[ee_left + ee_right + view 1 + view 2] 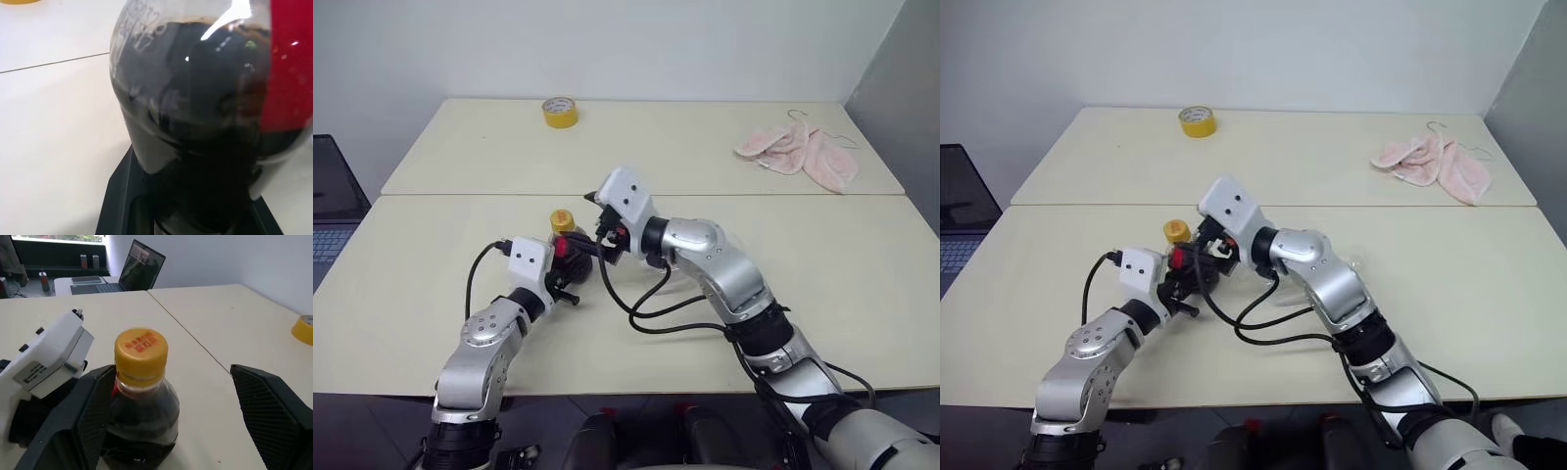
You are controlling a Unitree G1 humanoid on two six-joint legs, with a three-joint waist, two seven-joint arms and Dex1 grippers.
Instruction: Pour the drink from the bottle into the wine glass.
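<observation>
bottle [205, 122] clamped in left fingers [122, 196], upright

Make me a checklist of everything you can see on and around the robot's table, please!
Surface: two pale tables pushed together.
Job's things: bottle of dark drink upright, yellow cap still on; wine glass mostly hidden behind right arm.
Clutter: yellow tape roll, pink cloth.
Grippers: left gripper shut on bottle; right gripper open around cap.
Cables: black cables looping from both wrists.
Surroundings: laptop on a neighbouring desk.
</observation>
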